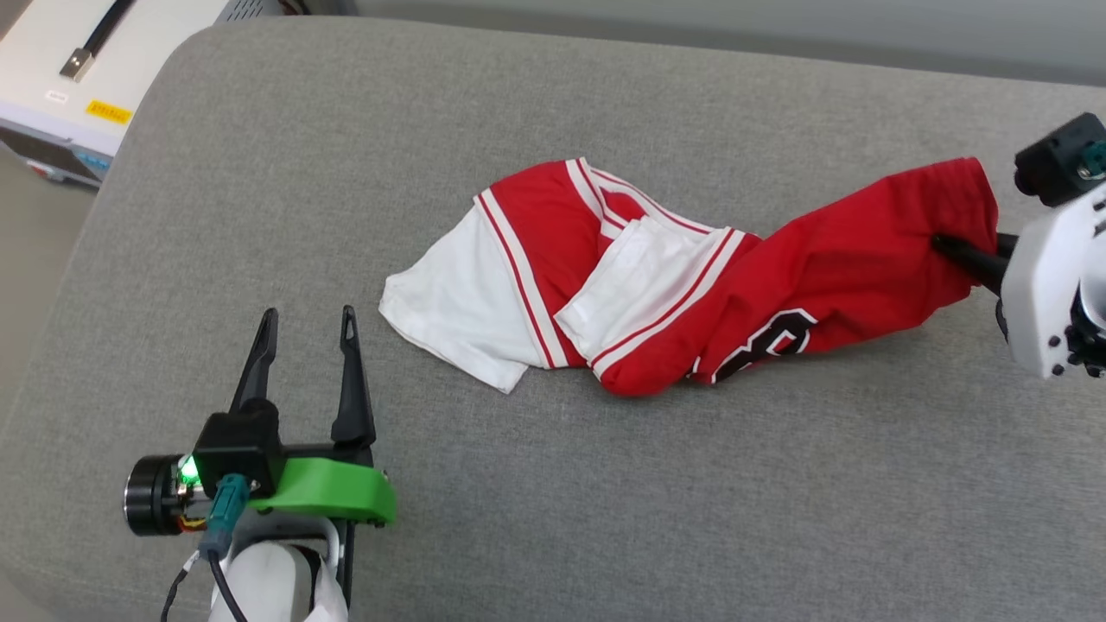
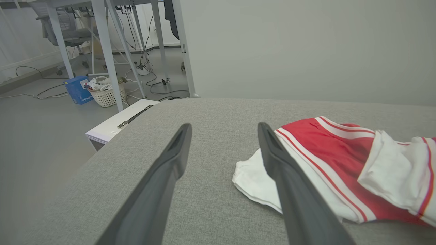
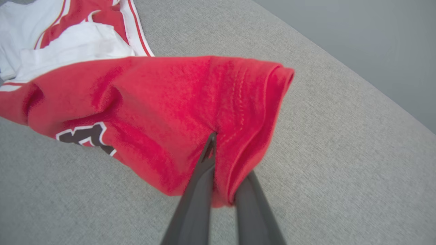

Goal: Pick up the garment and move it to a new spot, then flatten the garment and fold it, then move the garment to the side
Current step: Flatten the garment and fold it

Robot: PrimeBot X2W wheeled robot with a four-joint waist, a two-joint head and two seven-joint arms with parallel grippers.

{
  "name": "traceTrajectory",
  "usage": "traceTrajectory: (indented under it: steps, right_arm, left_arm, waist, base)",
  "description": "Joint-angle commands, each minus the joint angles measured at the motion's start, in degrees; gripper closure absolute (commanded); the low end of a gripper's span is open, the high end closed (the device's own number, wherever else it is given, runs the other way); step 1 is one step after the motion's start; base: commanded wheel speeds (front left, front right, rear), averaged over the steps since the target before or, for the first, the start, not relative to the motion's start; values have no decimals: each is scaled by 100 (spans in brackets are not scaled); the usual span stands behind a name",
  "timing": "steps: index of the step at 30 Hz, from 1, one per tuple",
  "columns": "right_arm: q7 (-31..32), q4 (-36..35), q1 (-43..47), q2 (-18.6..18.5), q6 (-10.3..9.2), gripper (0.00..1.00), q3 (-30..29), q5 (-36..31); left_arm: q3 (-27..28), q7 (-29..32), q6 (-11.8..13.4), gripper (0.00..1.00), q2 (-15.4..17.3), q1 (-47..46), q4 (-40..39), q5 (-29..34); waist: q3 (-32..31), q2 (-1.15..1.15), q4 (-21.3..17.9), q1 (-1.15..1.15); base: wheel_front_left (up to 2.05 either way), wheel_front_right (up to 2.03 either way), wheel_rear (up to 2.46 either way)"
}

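At frame right the right gripper (image 1: 946, 246) clamps the red jersey (image 1: 829, 268) at its hem; lower left, the left gripper (image 1: 308, 318) stands open.

The left gripper (image 1: 310, 314) gapes; the right gripper (image 1: 942, 244) pinches closed.

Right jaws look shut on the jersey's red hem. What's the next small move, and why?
Probably raise the right gripper a little, straight up. Its jaws are pinched on the red hem of the jersey, most of which lies crumpled on the grey cushion. A short lift would test the grip before carrying. The left gripper is open and apart from the cloth.
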Motion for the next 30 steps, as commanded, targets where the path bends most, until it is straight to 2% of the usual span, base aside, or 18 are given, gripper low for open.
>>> traceTrajectory:
  steps: [1,7,11,14,19,25,26,27,28,30]
  right_arm:
    - [-101,-162,214,-150,-4,100,-36,81]
    - [-482,-898,1393,-856,-4,100,-478,291]
    - [-770,-915,2510,-1000,-4,100,-938,465]
    - [-1008,-702,3351,-860,-4,100,-1245,518]
    - [-1204,-216,4520,-256,-4,100,-1639,589]
    - [-1203,341,4922,336,-4,100,-1856,285]
    - [-1277,369,4900,393,-4,89,-1938,221]
    - [-1351,353,4864,446,-4,64,-2043,156]
    - [-1450,307,4819,458,-4,0,-2150,72]
    - [-1664,107,4721,452,-4,0,-2432,-106]
  left_arm:
    - [46,-32,-16,0,-38,144,13,55]
    - [202,-33,-46,0,-63,460,59,86]
    - [262,-33,-80,0,-81,586,99,102]
    - [273,-33,-96,0,-95,638,111,132]
    - [270,-33,-121,0,-117,641,116,180]
    - [233,-33,-163,0,-133,595,166,241]
    - [233,-33,-166,0,-133,591,176,249]
    - [236,-33,-171,0,-134,592,188,258]
    - [238,-33,-177,0,-134,596,199,264]
    - [246,-33,-186,0,-133,608,221,278]
  waist:
    - [-397,0,-280,0]
    - [-708,0,-539,0]
    - [-807,0,-648,0]
    - [-827,0,-685,0]
    - [-768,0,-702,0]
    - [-712,0,-695,0]
    - [-721,0,-701,0]
    - [-739,0,-708,0]
    - [-756,0,-712,0]
    - [-804,0,-718,0]
  base:
    - [0,0,0]
    - [0,0,0]
    - [0,0,0]
    - [0,0,0]
    - [0,0,0]
    - [0,0,0]
    - [0,0,0]
    - [0,0,0]
    - [0,0,0]
    - [0,0,0]
